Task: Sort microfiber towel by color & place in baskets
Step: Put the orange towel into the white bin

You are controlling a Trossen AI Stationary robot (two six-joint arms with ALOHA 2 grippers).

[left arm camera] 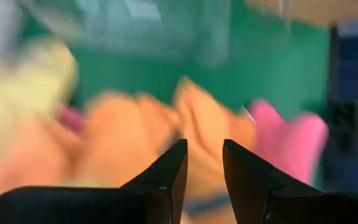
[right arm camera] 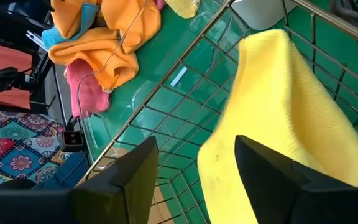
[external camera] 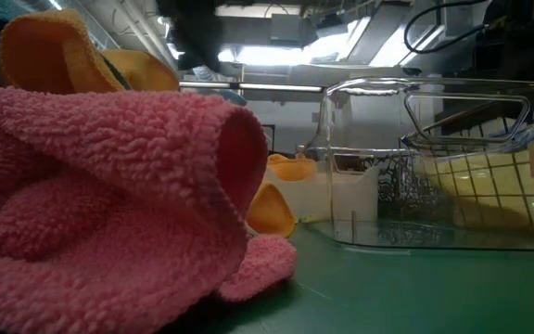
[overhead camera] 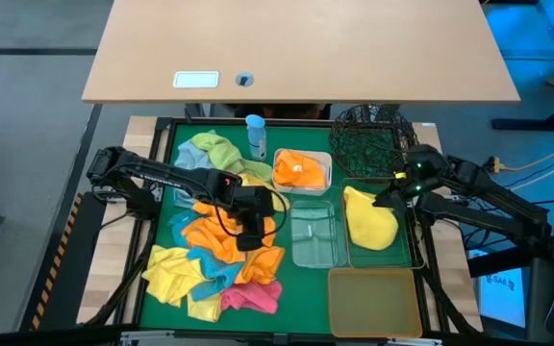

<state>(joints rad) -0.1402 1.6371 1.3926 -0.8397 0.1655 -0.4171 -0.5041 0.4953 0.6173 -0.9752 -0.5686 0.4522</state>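
Hovering over the rectangular wire basket (overhead camera: 381,252), the right gripper (overhead camera: 385,199) has its fingers (right arm camera: 126,177) spread apart with nothing between them. A yellow towel (overhead camera: 369,219) lies inside that basket, just below the fingertips, and in the right wrist view the same cloth (right arm camera: 278,118) sits against the wire grid.

The left gripper (overhead camera: 249,236) is over the heap of towels on the green tabletop (overhead camera: 315,279), above an orange towel (overhead camera: 214,235). In the left wrist view its fingers (left arm camera: 166,180) stand a little apart over blurred orange cloth, and they pinch none of it.

The unsorted pile holds yellow towels (overhead camera: 171,274), a teal blue towel (overhead camera: 212,269), a pink towel (overhead camera: 256,296) and, farther back, a light green towel (overhead camera: 217,152). From the low view the pink towel (external camera: 109,195) fills the foreground.

An orange cloth already rests in the white tub (overhead camera: 323,180). The clear tub (overhead camera: 315,235) lies between the pile and the wire basket, the amber tub (overhead camera: 375,300) is at the near edge, and the black round wire-mesh basket (overhead camera: 371,139) stands at the back. A small blue-capped bottle (overhead camera: 256,135) stands upright beside the white tub.
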